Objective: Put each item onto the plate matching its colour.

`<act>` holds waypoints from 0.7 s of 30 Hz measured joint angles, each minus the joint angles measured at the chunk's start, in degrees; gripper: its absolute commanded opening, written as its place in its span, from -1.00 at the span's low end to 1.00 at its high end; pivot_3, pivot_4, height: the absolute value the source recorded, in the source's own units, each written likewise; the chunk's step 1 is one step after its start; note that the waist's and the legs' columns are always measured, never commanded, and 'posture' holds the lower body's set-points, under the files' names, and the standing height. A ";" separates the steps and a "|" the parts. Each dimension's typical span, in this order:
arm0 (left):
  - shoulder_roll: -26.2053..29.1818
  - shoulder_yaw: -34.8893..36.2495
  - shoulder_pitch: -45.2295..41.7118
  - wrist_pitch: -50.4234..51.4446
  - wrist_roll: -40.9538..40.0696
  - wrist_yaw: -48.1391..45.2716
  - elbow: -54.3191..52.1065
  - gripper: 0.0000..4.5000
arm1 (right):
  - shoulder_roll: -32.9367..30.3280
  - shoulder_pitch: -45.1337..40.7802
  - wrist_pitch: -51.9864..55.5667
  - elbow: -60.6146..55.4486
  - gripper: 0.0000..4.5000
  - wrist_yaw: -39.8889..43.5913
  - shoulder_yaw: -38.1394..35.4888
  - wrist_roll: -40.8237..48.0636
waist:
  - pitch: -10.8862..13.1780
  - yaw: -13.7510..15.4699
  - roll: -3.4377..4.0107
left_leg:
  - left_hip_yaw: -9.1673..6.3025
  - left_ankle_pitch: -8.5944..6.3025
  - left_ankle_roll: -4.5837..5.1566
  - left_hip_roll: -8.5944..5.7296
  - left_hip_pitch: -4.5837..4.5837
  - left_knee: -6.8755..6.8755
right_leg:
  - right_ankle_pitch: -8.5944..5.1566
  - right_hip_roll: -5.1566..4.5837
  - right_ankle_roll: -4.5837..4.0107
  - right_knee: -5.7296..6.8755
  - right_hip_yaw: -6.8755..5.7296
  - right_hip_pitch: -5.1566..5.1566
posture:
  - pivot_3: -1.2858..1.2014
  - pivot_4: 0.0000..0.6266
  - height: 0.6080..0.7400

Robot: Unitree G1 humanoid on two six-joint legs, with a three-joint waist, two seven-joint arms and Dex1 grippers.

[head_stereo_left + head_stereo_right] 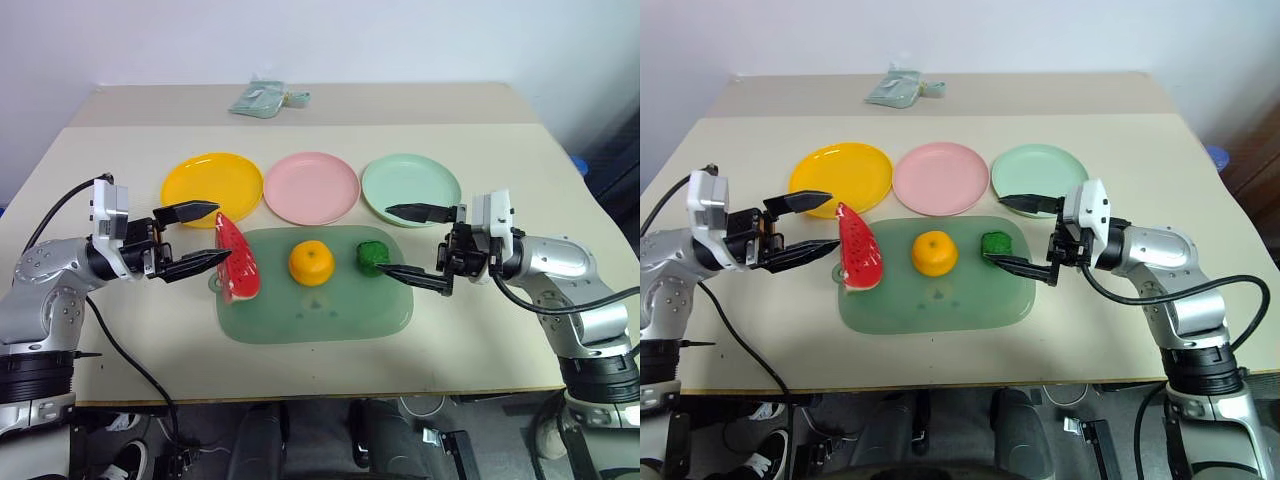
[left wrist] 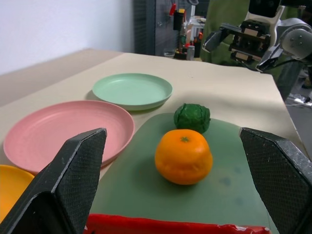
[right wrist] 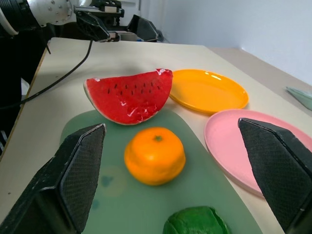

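1. The left claw (image 1: 200,237) hangs level over the surface (image 1: 120,330), its two black fingers spread wide and pointing inward, with nothing between them. Its fingertips lie just beside the watermelon wedge (image 1: 237,259), though I cannot tell whether the lower one touches it.

2. The right claw (image 1: 405,241) mirrors it from the other side, likewise gaping wide and empty. Its lower finger ends just beside the dark-green lump (image 1: 372,256); contact cannot be judged.

3. All three items rest on the translucent green mat (image 1: 330,320): the wedge stands on its rind at the mat's left edge, the round orange fruit (image 1: 311,263) sits in the middle, and the lump sits toward the right.

4. Behind the mat lie the three plates in a row, all bare: the yellow plate (image 1: 200,180) on the left, the pink plate (image 1: 311,187) in the middle, the mint plate (image 1: 410,187) on the right.

5. By my reading, nothing has been sorted yet; the whole task is still to do.

6. What is left, as I judge it: the wedge to the pink plate as the nearest colour match, the orange fruit to the yellow plate, the lump to the mint plate. Each claw seems poised for a first grasp on its nearest item.
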 measured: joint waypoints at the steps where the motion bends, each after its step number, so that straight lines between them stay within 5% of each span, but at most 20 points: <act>1: -0.01 0.00 0.00 -0.02 0.00 0.01 0.06 1.00 | 0.07 -0.20 0.00 0.00 0.98 0.00 0.03 -0.02 | 0.00 0.01 0.00 | 0.00 0.00 0.00 0.00 0.00 0.00 | 0.00 0.00 0.00 0.00 0.00 0.00 | 0.03 -0.52 1.00; 21: 0.76 5.92 -0.54 6.42 -6.95 6.46 -5.32 1.00 | 0.78 -1.41 -1.64 2.46 0.98 0.56 0.23 -0.63 | 0.00 0.00 0.00 | 0.00 0.00 0.00 0.00 0.00 0.00 | 0.00 -0.01 0.00 0.00 0.00 0.00 | 0.03 -0.52 1.00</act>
